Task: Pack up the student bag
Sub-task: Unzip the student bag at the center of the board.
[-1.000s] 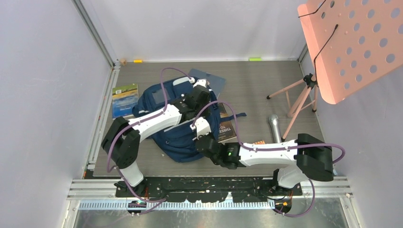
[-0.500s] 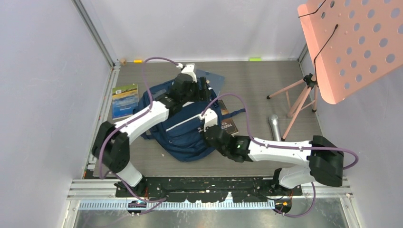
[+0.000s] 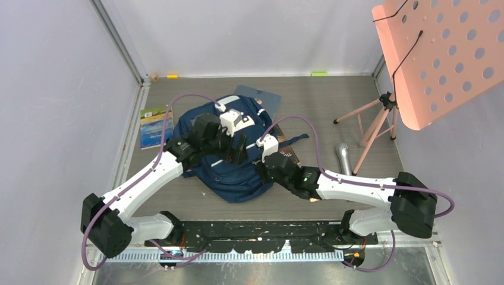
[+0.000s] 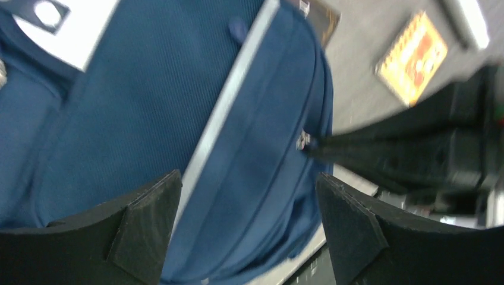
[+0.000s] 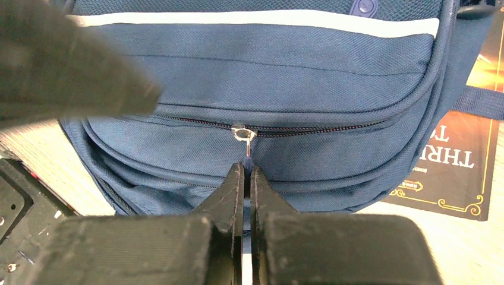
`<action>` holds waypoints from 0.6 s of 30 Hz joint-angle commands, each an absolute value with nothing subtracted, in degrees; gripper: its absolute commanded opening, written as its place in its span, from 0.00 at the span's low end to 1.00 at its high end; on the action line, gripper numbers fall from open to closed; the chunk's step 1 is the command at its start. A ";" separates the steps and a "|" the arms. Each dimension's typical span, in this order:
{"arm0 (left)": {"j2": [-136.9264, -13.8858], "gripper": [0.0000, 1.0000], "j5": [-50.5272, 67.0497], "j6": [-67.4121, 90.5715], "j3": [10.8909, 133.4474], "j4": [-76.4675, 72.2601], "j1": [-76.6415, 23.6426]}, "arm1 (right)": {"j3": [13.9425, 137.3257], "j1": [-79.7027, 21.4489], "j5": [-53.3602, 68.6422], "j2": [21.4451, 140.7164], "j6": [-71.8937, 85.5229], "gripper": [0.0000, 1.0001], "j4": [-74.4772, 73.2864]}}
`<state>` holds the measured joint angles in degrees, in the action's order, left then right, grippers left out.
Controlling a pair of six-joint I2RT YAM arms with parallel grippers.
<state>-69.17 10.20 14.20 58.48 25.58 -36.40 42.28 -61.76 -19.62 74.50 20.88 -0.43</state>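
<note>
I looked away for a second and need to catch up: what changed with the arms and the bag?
The left tool swung from the far end of the bag back toward the base and hangs open over it. The right tool edged slightly farther out, shut on the zipper pull. The green book, microphone and stand stayed put.

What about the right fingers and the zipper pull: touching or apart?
Touching. The right wrist view shows the fingers shut on the zipper pull, no gap.

One backpack [image 3: 233, 180]; two books [image 3: 151, 127] [image 5: 457, 160]; one grey folder [image 3: 264, 97]; one microphone [image 3: 343, 155]; one music stand [image 3: 440, 53]
</note>
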 commanded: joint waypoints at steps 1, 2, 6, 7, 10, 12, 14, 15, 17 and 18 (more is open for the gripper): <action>-63.84 0.86 15.25 7.39 54.90 35.01 -37.13 | 41.14 -60.66 -18.99 72.25 22.99 0.00 1.95; -63.00 0.86 14.39 6.92 54.05 35.33 -37.24 | 41.09 -60.52 -18.86 72.25 23.05 0.01 2.18; -61.53 0.86 11.08 4.37 51.86 36.01 -37.99 | 41.09 -60.21 -18.63 71.97 23.21 0.01 2.20; -61.64 0.86 10.29 4.05 51.64 36.32 -38.54 | 41.06 -60.10 -18.52 71.93 23.18 0.00 2.20; -62.02 0.85 8.00 2.29 50.89 36.56 -42.01 | 41.13 -59.91 -18.42 71.62 23.02 0.00 1.85; -62.39 0.85 2.25 1.23 50.32 36.29 -44.56 | 40.95 -59.75 -18.45 71.24 23.07 0.00 1.81; -62.88 0.85 -2.52 0.43 50.02 35.76 -45.77 | 40.67 -59.62 -18.46 70.93 23.16 0.00 1.97; -63.18 0.83 -4.02 0.36 50.05 35.63 -45.94 | 40.51 -59.53 -18.48 70.84 23.30 0.00 2.09; -63.67 0.69 -6.11 0.27 50.30 35.21 -46.05 | 40.30 -59.44 -18.46 70.62 23.51 0.00 2.25; -63.83 0.57 -6.34 0.26 50.54 35.16 -46.05 | 40.23 -59.38 -18.46 70.41 23.58 0.00 2.34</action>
